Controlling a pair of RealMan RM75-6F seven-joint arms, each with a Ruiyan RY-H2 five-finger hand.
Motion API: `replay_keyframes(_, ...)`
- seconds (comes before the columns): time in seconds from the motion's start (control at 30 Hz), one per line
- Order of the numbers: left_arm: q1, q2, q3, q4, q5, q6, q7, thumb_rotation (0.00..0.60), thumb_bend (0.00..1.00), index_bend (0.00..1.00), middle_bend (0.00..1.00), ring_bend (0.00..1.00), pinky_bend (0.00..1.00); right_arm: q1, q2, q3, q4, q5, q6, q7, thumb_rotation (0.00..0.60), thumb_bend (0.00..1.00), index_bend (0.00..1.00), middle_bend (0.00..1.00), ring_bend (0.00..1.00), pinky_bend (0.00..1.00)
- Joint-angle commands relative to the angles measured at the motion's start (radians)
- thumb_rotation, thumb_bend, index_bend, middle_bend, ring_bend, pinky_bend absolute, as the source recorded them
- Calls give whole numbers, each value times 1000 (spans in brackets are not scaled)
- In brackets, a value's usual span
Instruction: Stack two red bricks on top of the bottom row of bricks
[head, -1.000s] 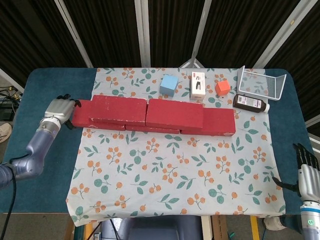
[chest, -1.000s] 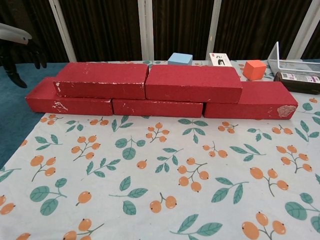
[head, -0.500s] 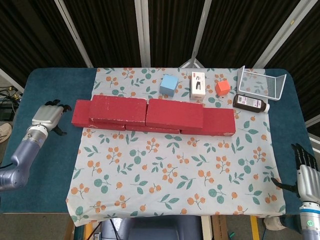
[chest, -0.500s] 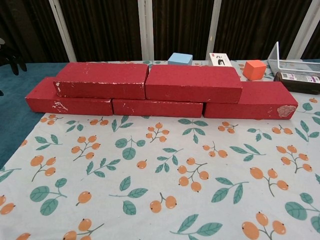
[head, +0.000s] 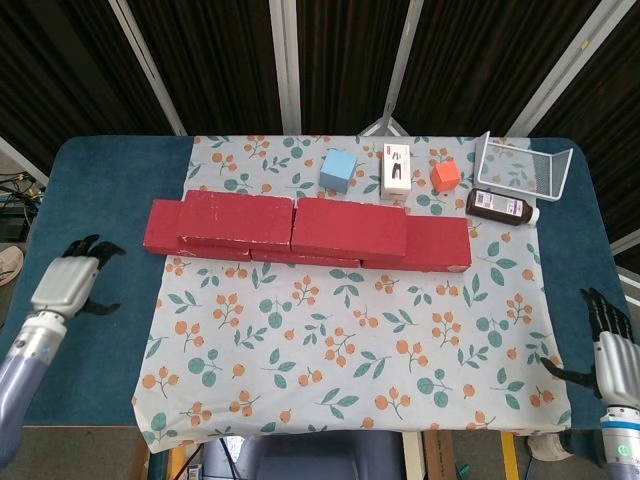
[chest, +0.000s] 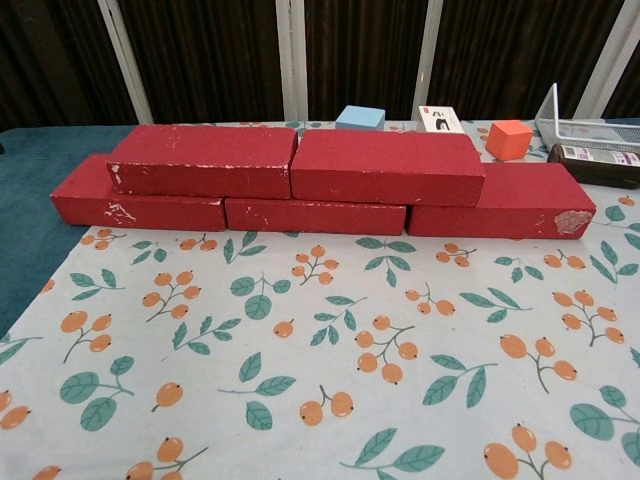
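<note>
Two red bricks lie side by side as an upper row, the left upper brick and the right upper brick. They rest on a bottom row of three red bricks. My left hand hangs open over the blue table at the left, well clear of the bricks. My right hand is open at the table's front right edge. Neither hand shows in the chest view.
Behind the bricks stand a light blue cube, a white box, an orange cube, a dark bottle lying flat and a wire basket. A floral cloth covers the table's middle.
My left hand has drawn back from the left end of the bricks, toward the front left of the table. It has left the chest view. The bricks have not moved.
</note>
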Motion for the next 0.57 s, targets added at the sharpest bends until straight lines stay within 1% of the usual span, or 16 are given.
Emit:
replay_keyframes(0.03, 143, -16, 46, -37, 109, 151, -47, 600, 0, 230, 159, 55, 85, 1, 0, -4, 1, -14, 3, 7, 600, 129, 0, 22, 0, 0)
replay_keyframes(0.17, 239, -81, 48, 7, 178, 273, -86, 600, 0, 230, 159, 55, 85, -1, -10, -10, 12, -51, 26, 0, 600, 130, 0, 22, 0, 0)
replay_keyframes(0.27, 286, -120, 45, 52, 236, 336, -103, 600, 0, 230, 162, 55, 85, -2, -20, -12, 24, -75, 42, 8, 600, 130, 0, 22, 0, 0)
replay_keyframes(0.37, 314, -136, 44, 71, 269, 359, -108, 600, 0, 230, 162, 55, 85, -4, -26, -12, 31, -80, 53, -1, 600, 129, 0, 22, 0, 0)
replay_keyframes(0.57, 347, -127, 37, 62, 314, 385, -102, 600, 0, 230, 164, 55, 85, -12, -24, -9, 26, -80, 72, 1, 600, 129, 0, 22, 0, 0)
